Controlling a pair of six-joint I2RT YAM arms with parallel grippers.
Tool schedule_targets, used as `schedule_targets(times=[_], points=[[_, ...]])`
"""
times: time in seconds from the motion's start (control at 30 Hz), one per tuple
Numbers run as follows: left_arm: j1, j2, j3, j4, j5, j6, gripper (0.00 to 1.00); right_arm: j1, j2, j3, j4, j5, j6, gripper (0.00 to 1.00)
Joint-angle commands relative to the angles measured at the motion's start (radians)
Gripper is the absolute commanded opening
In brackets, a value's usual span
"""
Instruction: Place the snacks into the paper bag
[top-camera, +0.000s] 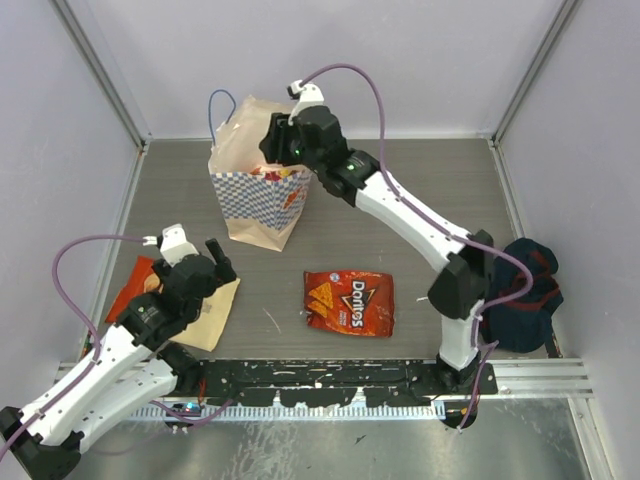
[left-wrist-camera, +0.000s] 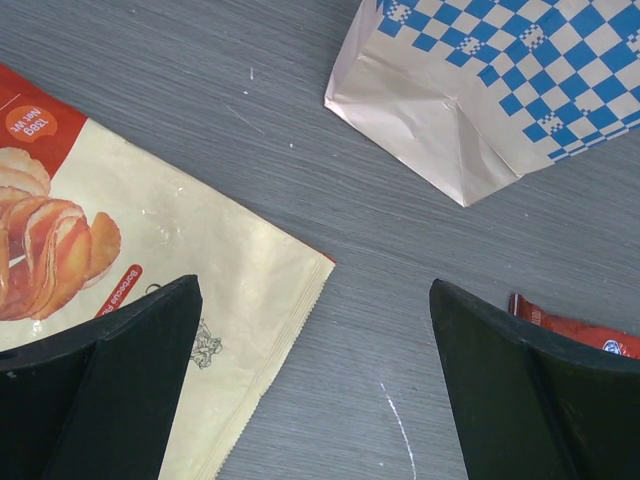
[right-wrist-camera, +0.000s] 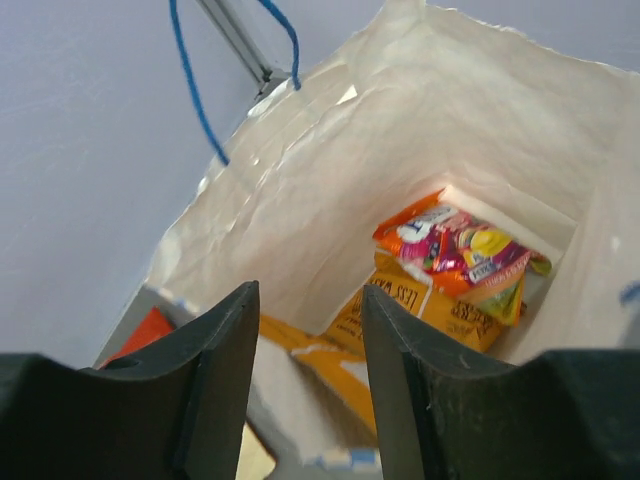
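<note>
At the near left of the grey table (top-camera: 420, 200) lies a cream-and-red chip packet (top-camera: 212, 315), flat, with chips pictured on its face. The left claw (top-camera: 215, 262) sits over the packet's right edge, released and spread wide. From its wrist view one dark finger (left-wrist-camera: 130, 390) covers the packet (left-wrist-camera: 200, 240) and the other stands over bare table. A broad corner of the packet shows in the gap, and I cannot tell whether the claw touches it.

Further right and farther back stands the paper bag (top-camera: 255, 200), tan on top with a blue-and-white checked band below. Its mouth is open upward, and a blue cord handle (top-camera: 215, 105) loops up at its far left. The right claw (top-camera: 278, 150) is at the bag's mouth, pointing mostly sideways across it. The wrist camera shows that claw (right-wrist-camera: 305, 370) parted, with nothing between its fingers. Below it, on the bottom of the bag (right-wrist-camera: 300, 230), a pink-and-yellow candy pack (right-wrist-camera: 465, 250) rests on top of an orange pack (right-wrist-camera: 400, 310).

Right of the bag and nearer, the red Doritos bag (top-camera: 350, 302) lies flat on the table, clear of both claws. At the near right edge, beside the right arm, sits a dark navy cloth bag (top-camera: 525, 295).
</note>
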Motion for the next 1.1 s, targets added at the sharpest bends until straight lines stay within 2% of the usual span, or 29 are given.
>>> schedule_targets(times=[0.0, 0.13, 0.33, 0.53, 0.7, 1.07], points=[[-0.002, -0.008, -0.002, 0.015, -0.030, -0.003, 0.98, 0.060, -0.274, -0.145, 0.063, 0.041, -0.059, 0.51], [-0.003, -0.020, -0.007, 0.017, -0.027, -0.003, 0.98, 0.083, -0.546, -0.432, 0.143, 0.073, -0.046, 0.53], [-0.003, -0.022, -0.028, 0.034, -0.018, -0.007, 0.98, 0.085, -0.815, -0.725, 0.069, 0.149, -0.002, 0.53], [-0.003, -0.009, -0.014, 0.024, -0.023, -0.005, 0.98, 0.085, -0.928, -0.930, -0.089, 0.220, 0.087, 0.49], [-0.003, -0.017, -0.017, 0.024, -0.011, -0.015, 0.98, 0.085, -0.969, -1.072, -0.218, 0.298, 0.206, 0.52], [-0.002, -0.025, -0.026, 0.041, 0.007, -0.021, 0.98, 0.085, -1.120, -1.430, -0.276, 0.259, 0.553, 0.55]])
